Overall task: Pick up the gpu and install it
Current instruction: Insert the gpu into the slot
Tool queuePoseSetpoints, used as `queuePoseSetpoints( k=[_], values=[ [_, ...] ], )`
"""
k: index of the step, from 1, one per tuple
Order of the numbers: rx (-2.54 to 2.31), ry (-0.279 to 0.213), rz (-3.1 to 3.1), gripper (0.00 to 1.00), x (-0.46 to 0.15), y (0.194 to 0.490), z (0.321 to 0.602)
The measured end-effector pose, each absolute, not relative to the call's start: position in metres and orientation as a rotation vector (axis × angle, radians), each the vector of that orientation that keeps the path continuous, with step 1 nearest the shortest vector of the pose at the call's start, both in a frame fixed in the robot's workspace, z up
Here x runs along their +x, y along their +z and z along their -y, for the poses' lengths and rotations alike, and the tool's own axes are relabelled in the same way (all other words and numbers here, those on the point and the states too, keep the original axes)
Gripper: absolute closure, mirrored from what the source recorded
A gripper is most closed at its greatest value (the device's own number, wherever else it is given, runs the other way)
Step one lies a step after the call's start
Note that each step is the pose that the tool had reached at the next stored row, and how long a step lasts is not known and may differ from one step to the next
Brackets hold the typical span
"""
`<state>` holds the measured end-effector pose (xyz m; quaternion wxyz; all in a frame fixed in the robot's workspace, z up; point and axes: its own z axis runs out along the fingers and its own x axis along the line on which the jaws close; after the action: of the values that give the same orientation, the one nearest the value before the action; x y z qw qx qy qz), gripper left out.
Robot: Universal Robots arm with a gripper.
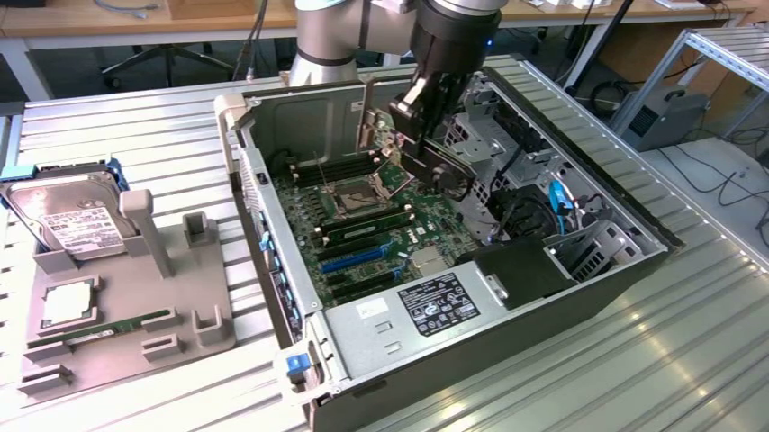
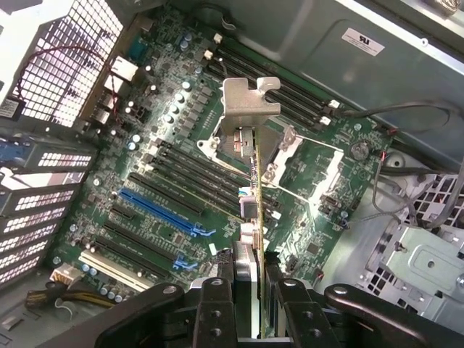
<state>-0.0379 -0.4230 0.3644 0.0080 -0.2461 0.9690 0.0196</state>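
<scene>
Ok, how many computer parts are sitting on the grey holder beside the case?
3: a hard drive at the far end of the holder, a square processor chip in the middle, a memory stick at the near end. Its uprights could hide something small.

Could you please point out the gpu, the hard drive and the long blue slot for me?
gpu (image 2: 250, 101), wrist view, on its silver bracket.
hard drive (image 1: 82, 229), exterior view, on its white label.
blue slot (image 2: 156, 210), wrist view, at mid-length.
</scene>
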Motion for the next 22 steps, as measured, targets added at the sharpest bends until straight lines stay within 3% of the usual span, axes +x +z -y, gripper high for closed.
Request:
queuePoseSetpoints(
  k=[22],
  values=[
    [-0.833,0.061,-3.013,0.73,-0.038,0.3644,0.423]
  ],
)
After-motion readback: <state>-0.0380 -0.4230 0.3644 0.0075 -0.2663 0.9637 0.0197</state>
